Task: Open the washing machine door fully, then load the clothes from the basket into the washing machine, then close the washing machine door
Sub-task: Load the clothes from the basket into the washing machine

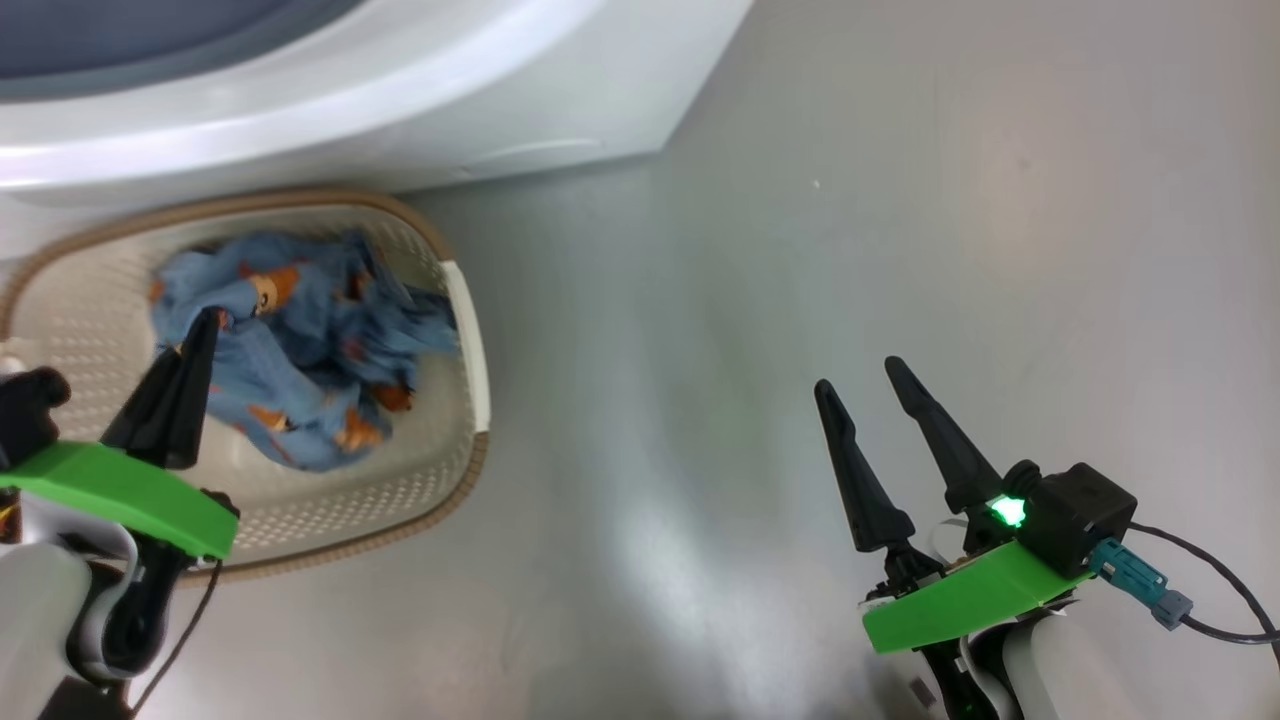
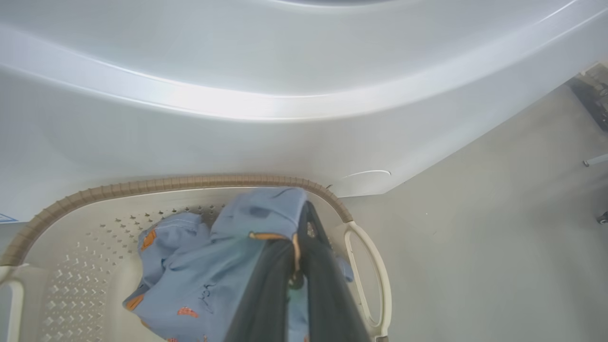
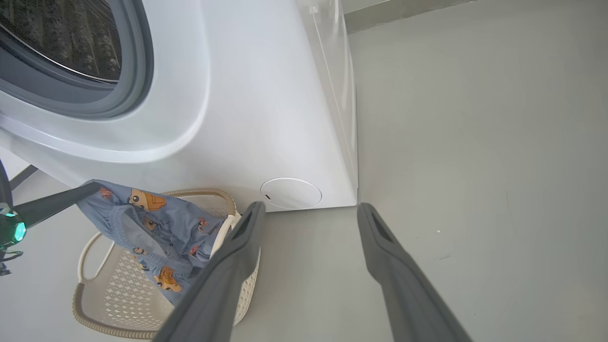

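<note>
Loading stage, shown near its start. The washing machine [image 3: 266, 95] is standing at the upper left of the right wrist view, its grey gasket [image 3: 137, 71] and steel drum [image 3: 71, 38] lying uncovered. From this the door-opening step is judged complete, though how wide the door is standing cannot be told. What the dark drum is holding cannot be made out either.

The grey floor [image 1: 900, 200] is carrying the basket [image 1: 472, 340], which is sitting just in front of the machine's lower panel, to the left of the round service flap [image 3: 290, 193].

The clothes [image 1: 300, 360], blue fabric with orange prints, are lying mostly inside the basket. One fold is hanging clear above the rim in the right wrist view, drawn up toward the machine's front. Whether another garment is lying beneath the blue heap cannot be told.

The left pincer [image 1: 207, 322] is pressed together, pinching that raised fold over the basket. The right pincer [image 1: 857, 374] is hovering spread and empty over bare floor, well apart from basket and machine.

Judged remaining: carrying the gripped garment up to the drum mouth, letting it go inside, clearing whatever is resting in the basket, and swinging the door shut. The trailing cloth is likely to snag on the basket rim or the gasket lip.
</note>
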Controlling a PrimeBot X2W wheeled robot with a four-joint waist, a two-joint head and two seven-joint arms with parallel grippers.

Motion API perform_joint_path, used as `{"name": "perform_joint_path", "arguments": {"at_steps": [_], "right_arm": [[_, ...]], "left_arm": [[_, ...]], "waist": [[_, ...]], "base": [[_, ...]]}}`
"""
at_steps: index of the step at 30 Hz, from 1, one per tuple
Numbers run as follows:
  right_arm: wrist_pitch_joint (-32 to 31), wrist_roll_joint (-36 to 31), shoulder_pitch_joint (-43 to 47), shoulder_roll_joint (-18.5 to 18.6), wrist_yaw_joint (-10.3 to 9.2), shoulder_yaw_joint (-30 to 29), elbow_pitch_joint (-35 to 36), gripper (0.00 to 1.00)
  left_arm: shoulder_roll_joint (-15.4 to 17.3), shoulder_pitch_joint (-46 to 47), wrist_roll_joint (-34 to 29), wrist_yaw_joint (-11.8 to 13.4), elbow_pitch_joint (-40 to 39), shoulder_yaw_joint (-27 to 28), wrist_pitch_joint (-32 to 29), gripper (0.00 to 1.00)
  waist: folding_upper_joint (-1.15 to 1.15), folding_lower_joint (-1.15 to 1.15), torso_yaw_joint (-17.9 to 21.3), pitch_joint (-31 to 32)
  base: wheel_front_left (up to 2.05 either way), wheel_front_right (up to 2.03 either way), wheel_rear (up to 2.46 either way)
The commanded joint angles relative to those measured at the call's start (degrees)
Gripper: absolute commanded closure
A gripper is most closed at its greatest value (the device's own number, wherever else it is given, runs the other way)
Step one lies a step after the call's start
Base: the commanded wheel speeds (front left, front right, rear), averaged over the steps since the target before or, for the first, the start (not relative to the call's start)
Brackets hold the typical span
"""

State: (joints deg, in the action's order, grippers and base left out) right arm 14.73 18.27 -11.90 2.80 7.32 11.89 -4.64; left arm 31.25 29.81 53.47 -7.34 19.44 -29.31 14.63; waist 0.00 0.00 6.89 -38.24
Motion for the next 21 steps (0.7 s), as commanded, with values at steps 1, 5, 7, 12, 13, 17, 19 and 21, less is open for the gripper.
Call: {"name": "perform_joint_path", "arguments": {"at_steps": [1, 5, 7, 12, 13, 17, 19, 21], "right_arm": [[0.3, -0.1, 0.7, 0.1, 0.17, 1.0, 0.9, 0.00], [0.3, -0.1, 0.6, 0.1, 0.17, 1.1, 0.0, 0.00], [0.3, -0.1, 0.6, 0.1, 0.17, 1.2, -0.5, 0.00], [0.3, 0.1, 0.6, 0.1, 0.17, 1.4, -1.3, 0.00], [0.3, 0.2, 0.6, 0.1, 0.17, 1.4, -1.5, 0.00], [0.3, 0.3, 0.7, 0.1, 0.17, 1.5, -2.2, 0.00], [0.3, 0.4, 0.8, 0.1, 0.17, 1.5, -2.5, 0.00], [0.3, 0.5, 0.9, 0.1, 0.17, 1.6, -2.8, 0.00]], "left_arm": [[2.0, -1.0, -0.5, -0.1, -1.2, 2.6, 0.4, 1.00], [0.4, -2.9, -2.2, -0.1, -2.1, 4.2, 0.4, 1.00], [-0.1, -3.6, -2.7, -0.1, -2.3, 4.6, 0.4, 1.00], [-1.2, -4.7, -3.8, -0.1, -2.9, 5.3, 0.4, 1.00], [-1.4, -4.8, -4.0, -0.1, -3.1, 5.5, 0.4, 1.00], [-2.3, -5.3, -4.8, -0.1, -4.3, 6.1, 0.4, 1.00], [-2.6, -5.7, -5.4, -0.1, -4.9, 6.3, 0.4, 1.00], [-2.9, -5.9, -5.9, -0.1, -5.5, 6.6, 0.4, 1.00]], "waist": [[0.00, 0.00, -2.0, 2.6], [0.00, 0.00, -2.8, 4.7], [0.00, 0.00, -3.1, 5.6], [0.00, 0.00, -3.7, 7.5], [0.00, 0.00, -3.8, 7.9], [0.00, 0.00, -4.1, 9.3], [0.00, 0.00, -4.3, 10.0], [0.00, 0.00, -4.4, 10.8]], "base": [[0.00, 0.00, 0.00], [0.00, 0.00, 0.00], [0.00, 0.00, 0.00], [0.00, 0.00, 0.00], [0.00, 0.00, 0.00], [0.00, 0.00, 0.00], [0.00, 0.00, 0.00], [0.00, 0.00, 0.00]]}}
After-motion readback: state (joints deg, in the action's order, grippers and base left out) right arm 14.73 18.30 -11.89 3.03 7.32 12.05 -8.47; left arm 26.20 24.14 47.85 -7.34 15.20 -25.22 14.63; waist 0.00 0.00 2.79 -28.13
